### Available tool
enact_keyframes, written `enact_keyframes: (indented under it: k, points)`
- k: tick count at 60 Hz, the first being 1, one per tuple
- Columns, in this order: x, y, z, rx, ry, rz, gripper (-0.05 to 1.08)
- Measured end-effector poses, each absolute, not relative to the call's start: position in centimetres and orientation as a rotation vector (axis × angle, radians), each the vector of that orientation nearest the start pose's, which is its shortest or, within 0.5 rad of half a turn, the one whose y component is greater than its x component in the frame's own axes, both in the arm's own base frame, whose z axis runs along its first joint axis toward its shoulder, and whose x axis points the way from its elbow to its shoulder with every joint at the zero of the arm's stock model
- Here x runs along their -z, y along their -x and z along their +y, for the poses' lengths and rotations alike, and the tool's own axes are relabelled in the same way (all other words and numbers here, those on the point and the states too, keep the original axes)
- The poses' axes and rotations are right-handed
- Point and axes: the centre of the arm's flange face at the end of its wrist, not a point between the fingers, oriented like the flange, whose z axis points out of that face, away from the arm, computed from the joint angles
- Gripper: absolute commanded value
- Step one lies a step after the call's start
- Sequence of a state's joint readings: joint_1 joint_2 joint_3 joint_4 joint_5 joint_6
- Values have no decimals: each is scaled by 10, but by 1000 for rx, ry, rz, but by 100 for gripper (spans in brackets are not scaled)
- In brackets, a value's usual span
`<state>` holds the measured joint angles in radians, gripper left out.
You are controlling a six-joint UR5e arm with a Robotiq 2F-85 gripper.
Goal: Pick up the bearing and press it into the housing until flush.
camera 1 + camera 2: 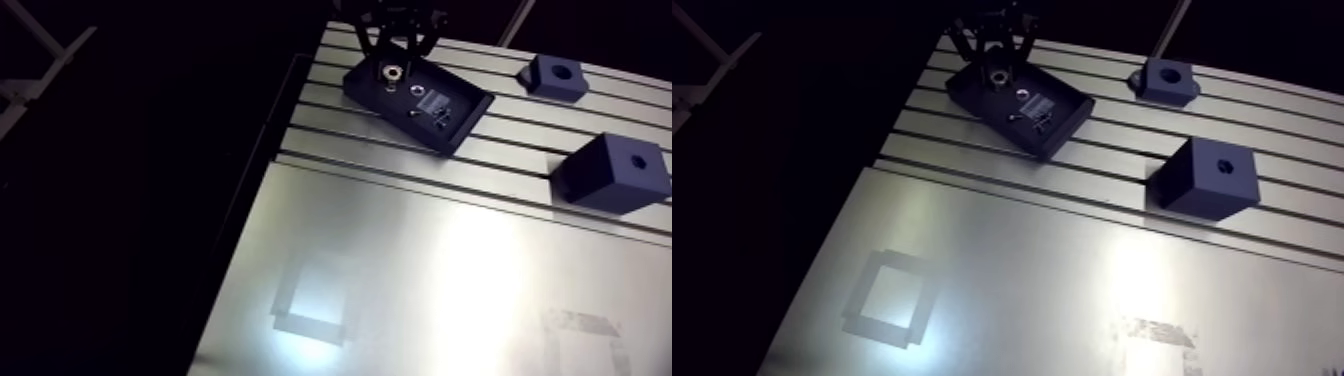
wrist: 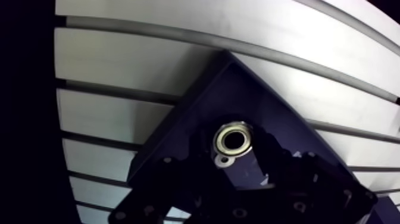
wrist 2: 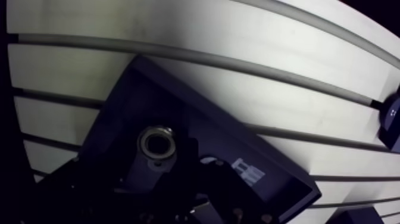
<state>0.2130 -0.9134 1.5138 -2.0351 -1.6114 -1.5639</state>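
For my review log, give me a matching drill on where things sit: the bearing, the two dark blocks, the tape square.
Things:
1 bearing
2 smaller block
3 larger block
4 tape square

Places:
A on the smooth plate
B in the dark tray, below the gripper
C on the slotted table, far side
D on the slots, next to the plate

Pairs: 1-B, 2-C, 3-D, 4-A
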Motion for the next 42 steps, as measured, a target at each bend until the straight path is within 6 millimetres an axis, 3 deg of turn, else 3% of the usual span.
enact_keyframes:
  k: [42]
  points:
    - [-168,627,-268,-86,315,2997,50]
